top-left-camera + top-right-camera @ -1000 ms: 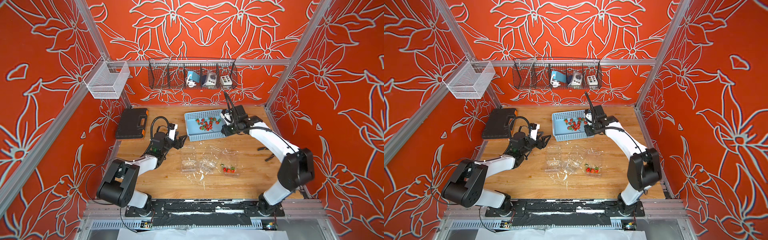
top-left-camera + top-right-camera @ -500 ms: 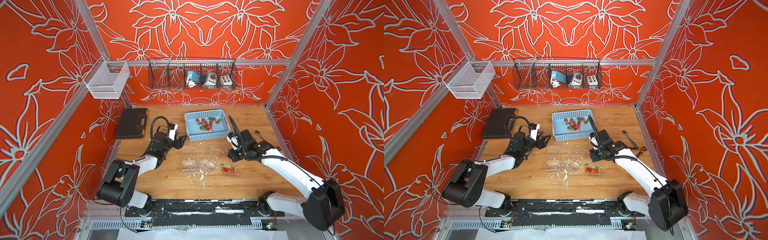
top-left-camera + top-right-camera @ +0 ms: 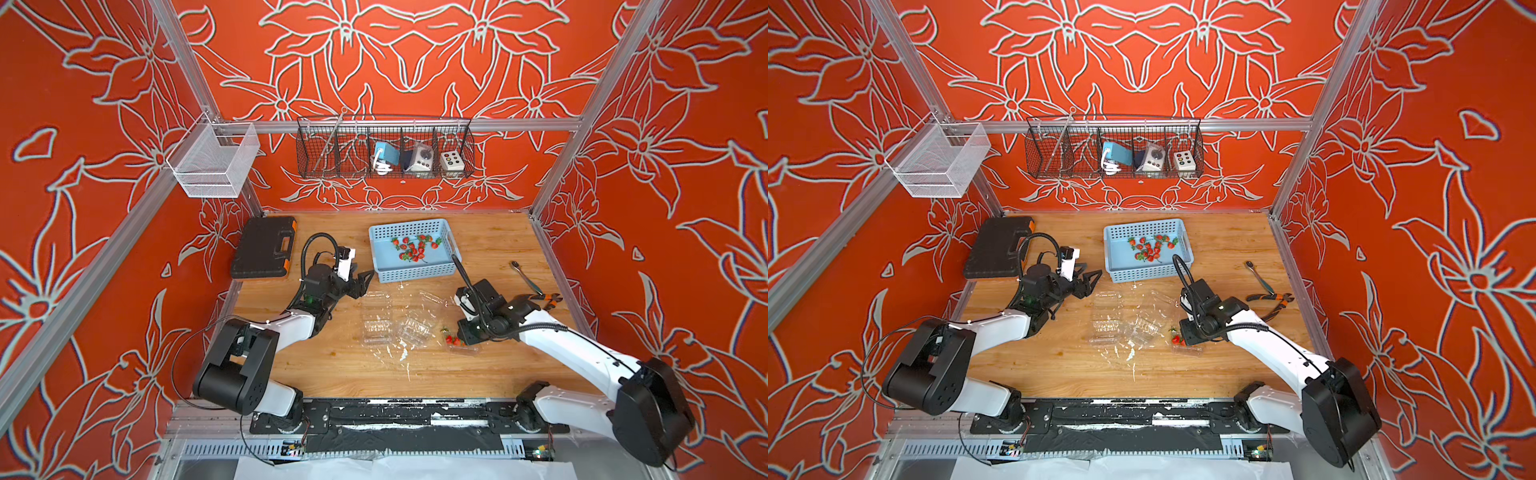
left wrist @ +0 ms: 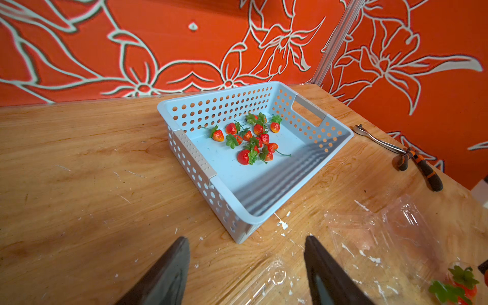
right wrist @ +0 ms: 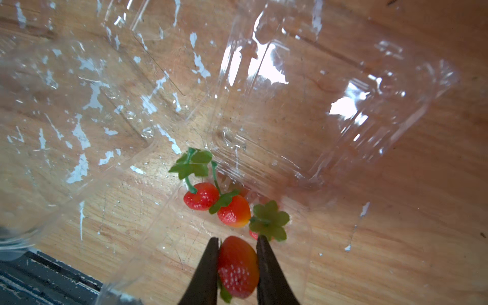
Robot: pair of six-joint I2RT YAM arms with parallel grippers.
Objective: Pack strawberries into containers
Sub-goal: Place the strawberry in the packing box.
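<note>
While right gripper [image 5: 238, 239] pinches dimpled strawberry [image 5: 238, 268], clamshell [image 5: 335, 111] glints.

Red strawberries [image 4: 243, 157] with green caps, a light-blue hole-dotted basket [image 4: 250, 182], orange walls [image 4: 184, 39] patterned with white-outlined flowers.

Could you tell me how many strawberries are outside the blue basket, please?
4: one strawberry held in the right gripper, three in the clear container below it, one mostly hidden by leaves.

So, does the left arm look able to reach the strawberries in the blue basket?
Probably yes. The left gripper, open and empty, sits beside a corner of the blue basket; only its low wall stands before the strawberries, and the right gripper is away, holding another strawberry.
</note>
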